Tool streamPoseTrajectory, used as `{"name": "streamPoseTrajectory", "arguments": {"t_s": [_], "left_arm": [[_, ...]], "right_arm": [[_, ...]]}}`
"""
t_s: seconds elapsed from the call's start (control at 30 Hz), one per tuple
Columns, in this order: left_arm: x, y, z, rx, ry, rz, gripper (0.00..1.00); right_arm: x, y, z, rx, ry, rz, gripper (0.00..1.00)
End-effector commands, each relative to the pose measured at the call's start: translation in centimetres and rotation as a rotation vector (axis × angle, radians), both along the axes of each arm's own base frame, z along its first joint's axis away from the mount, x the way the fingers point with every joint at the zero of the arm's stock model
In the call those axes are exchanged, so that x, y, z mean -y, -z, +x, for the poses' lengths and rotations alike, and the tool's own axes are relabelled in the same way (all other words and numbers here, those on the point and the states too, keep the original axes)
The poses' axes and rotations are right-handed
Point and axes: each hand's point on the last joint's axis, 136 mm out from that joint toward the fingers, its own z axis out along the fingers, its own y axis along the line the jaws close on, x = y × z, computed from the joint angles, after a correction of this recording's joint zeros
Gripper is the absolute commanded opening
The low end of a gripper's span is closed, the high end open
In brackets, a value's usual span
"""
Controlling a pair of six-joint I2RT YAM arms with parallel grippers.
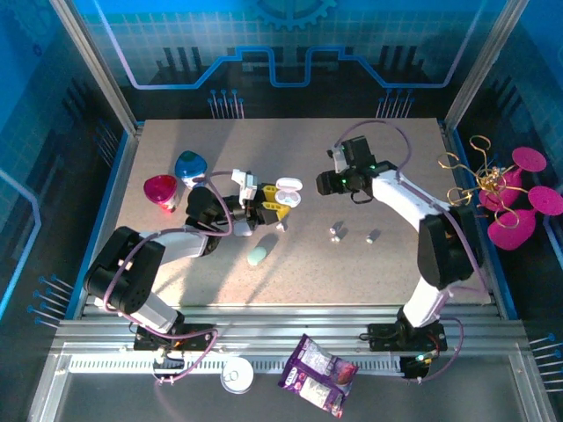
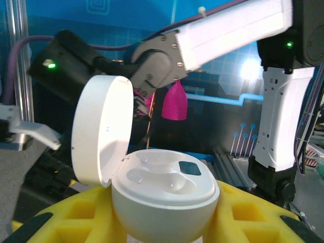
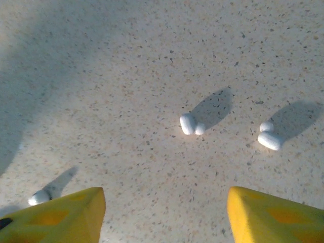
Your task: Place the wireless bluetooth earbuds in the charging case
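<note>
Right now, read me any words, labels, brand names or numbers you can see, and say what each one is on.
None can be read.
Purple packet in front of the arm bases: printed, but too small and blurred to read.
Open white charging case: a dark square on its top face, no letters visible.
Backdrop: gear and circuit-line graphics, no words.

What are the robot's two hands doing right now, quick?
Left gripper: shut on the open white charging case.
Right gripper: open, holding nothing, above loose earbuds.
</note>
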Motion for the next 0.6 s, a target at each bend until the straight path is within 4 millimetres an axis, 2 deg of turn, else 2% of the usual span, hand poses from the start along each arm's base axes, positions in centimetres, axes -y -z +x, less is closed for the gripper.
{"name": "streamPoseTrajectory", "arguments": {"t_s": [0.0, 0.2, 0.57], "left_arm": [[-0.4, -0.6, -1.0, 0.061, 0.014, -0.007, 0.33], [-0.6, -0.1, -1.4, 0.050, 0.011, -0.002, 0.34], [-0.7, 0.1, -1.7, 0.042, 0.017, 0.001, 0.33]], "right_arm": [[0.0, 2.0, 0.1, -0.070, -0.063, -0.109, 0.58], [-0.1, 3.5, 2.2, -0.082, -0.080, -0.197, 0.47], [-1.7, 5.8, 4.1, -0.102, -0.154, -0.370, 0.35]]}}
